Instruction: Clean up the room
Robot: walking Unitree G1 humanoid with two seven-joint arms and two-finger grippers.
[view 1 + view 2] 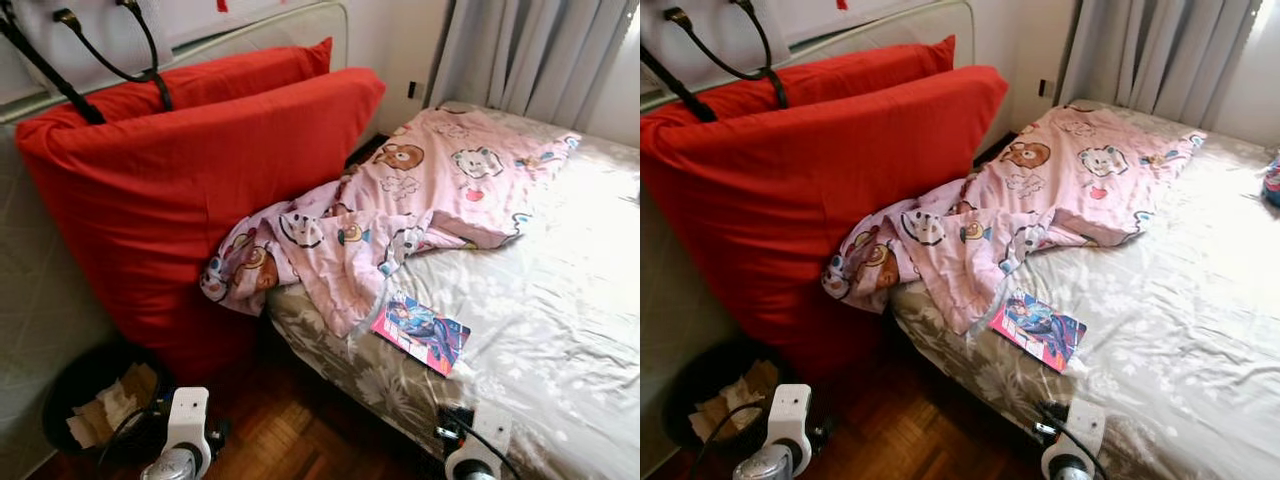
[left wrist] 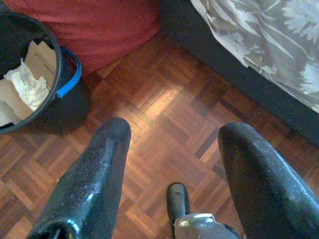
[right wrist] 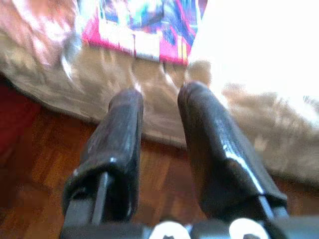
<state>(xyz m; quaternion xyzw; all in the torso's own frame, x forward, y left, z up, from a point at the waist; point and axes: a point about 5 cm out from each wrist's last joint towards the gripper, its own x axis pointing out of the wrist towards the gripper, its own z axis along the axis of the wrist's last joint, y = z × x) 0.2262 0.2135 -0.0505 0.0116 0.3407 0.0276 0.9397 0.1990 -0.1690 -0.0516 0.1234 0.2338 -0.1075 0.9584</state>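
right wrist view: right gripper [image 3: 159, 107] hanging near comic book [image 3: 144, 27] on bed [image 1: 560, 300], fingers slightly parted; left gripper [image 2: 172, 149] hovering over floor [image 2: 164, 104], spread wide

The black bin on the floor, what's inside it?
The round black plastic bin holds crumpled white paper and flat pieces of brown cardboard. Whatever lies beneath them is covered, so the bottom cannot be seen.
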